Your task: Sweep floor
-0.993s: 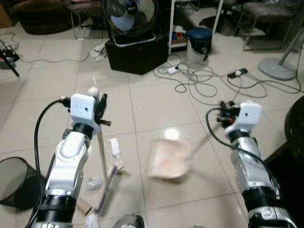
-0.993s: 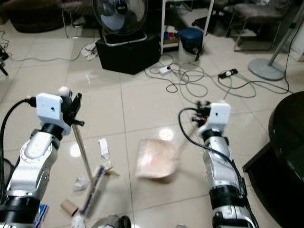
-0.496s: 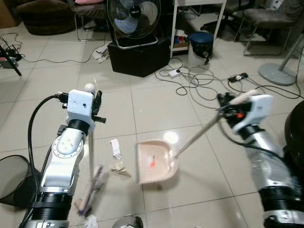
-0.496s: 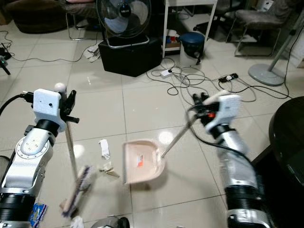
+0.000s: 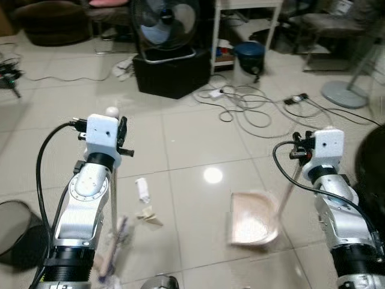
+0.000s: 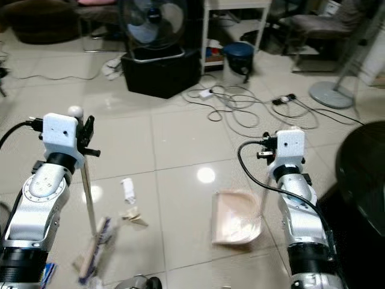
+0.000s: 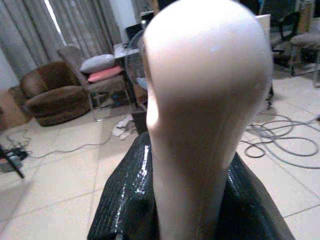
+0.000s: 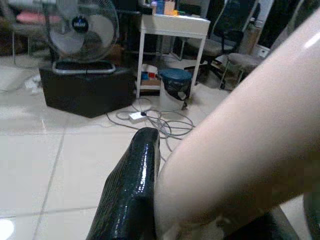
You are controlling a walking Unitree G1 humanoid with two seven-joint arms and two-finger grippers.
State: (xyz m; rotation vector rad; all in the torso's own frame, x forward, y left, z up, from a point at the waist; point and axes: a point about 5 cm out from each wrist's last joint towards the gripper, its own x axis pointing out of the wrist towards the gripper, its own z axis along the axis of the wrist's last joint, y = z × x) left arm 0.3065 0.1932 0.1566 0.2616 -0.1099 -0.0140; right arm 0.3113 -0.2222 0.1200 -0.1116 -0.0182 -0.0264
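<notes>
My left gripper (image 5: 122, 136) is shut on a broom's thin pole, just below its rounded top (image 7: 200, 95). The pole runs down to the brush head (image 5: 114, 250) resting on the tiles. A pink dustpan (image 5: 252, 224) lies on the floor at the right. Its long handle (image 8: 240, 150) rises almost upright into my right gripper (image 5: 299, 150), which is shut on it. Between brush and dustpan lie a white crumpled scrap (image 5: 142, 189) and a torn paper bit (image 5: 149, 215).
A black mesh bin (image 5: 15, 235) stands at the lower left. Behind are a fan (image 5: 165, 21) on a black box (image 5: 171, 75), a blue bucket (image 5: 248, 51), tangled cables (image 5: 252, 111) and a round stand base (image 5: 343, 93). A dark table edge (image 5: 374, 162) is at the right.
The dustpan has swung right, away from the scraps, and its handle now stands nearly upright beside my right arm. The broom has stayed about where it was.
</notes>
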